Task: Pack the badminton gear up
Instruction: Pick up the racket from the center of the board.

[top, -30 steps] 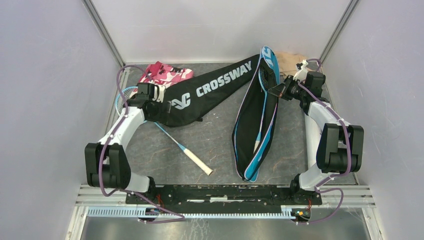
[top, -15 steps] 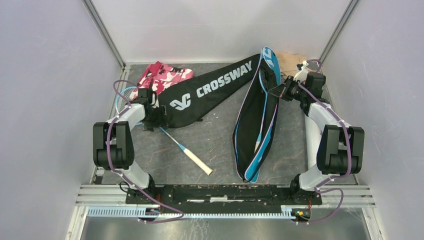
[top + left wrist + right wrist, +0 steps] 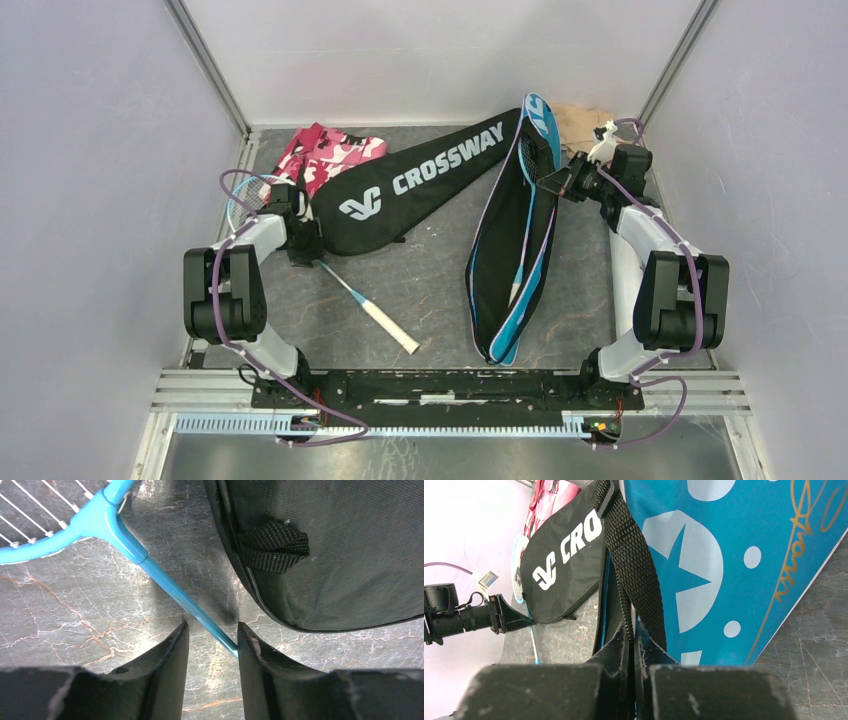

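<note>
We see a dark marbled table [image 3: 440, 270] boxed by pale walls [image 3: 430, 60]; left gripper [image 3: 212, 630] narrowly straddles the blue racket [image 3: 165, 580], unclosed; right gripper [image 3: 631, 630] pinches the strap [image 3: 636, 565] of the blue cover [image 3: 734, 555].

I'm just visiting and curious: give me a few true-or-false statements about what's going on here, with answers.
1. The left gripper straddles the shaft of the racket. True.
2. The right gripper pinches a shuttlecock. False: it pinches the strap of the blue cover.
3. The black cover reads CROSSWAY. True.
4. The racket is inside the black cover. False: it lies on the table beside it.
</note>
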`<state>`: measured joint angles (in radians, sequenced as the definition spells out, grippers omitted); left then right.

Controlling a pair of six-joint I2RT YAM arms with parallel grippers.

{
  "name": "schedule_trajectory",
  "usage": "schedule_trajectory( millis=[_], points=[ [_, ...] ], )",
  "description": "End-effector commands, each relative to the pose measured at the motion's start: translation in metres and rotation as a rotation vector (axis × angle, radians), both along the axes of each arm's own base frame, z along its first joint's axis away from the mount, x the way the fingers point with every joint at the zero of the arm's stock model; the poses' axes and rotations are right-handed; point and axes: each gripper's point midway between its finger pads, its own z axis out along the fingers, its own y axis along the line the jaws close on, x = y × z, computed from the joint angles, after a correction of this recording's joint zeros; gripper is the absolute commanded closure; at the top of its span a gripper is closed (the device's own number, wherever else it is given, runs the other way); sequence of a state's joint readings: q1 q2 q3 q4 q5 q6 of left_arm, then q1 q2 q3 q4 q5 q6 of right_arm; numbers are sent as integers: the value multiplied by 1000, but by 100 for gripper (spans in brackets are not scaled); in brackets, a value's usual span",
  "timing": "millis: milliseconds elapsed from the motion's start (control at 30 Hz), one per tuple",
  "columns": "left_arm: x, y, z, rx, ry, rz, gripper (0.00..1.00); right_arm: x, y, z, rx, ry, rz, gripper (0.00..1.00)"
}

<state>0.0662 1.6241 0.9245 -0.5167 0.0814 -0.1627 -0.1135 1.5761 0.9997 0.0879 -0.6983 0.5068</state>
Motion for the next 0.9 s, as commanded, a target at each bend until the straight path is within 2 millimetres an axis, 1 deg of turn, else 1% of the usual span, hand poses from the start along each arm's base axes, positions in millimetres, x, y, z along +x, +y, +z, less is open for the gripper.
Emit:
schedule_trajectory(
  millis=[0, 100, 167, 233, 367, 533, 733, 867],
  points=[
    [7, -1, -4, -34, 5, 32, 57, 1, 0, 21, -5, -80, 11, 100],
    [8, 2, -3, -45, 6, 45, 67, 1, 0, 20, -5, -79, 12, 100],
    [9, 5, 1, -49, -10, 64, 74, 2, 0, 20, -5, -77, 10, 100],
    [9, 10, 6, -50, -30, 86, 78, 2, -1, 20, -7, -78, 11, 100],
    [9, 23, 19, -66, -65, 148, 97, 3, 0, 19, -5, -74, 13, 100],
    [11, 38, 39, -89, -118, 211, 98, 5, 0, 18, -2, -68, 14, 100],
    [14, 53, 65, -63, -188, 261, 98, 8, 1, 20, -4, -68, 23, 100],
    [26, 56, 94, -39, -271, 231, 98, 9, 5, 26, -18, -79, 34, 100]
  ],
)
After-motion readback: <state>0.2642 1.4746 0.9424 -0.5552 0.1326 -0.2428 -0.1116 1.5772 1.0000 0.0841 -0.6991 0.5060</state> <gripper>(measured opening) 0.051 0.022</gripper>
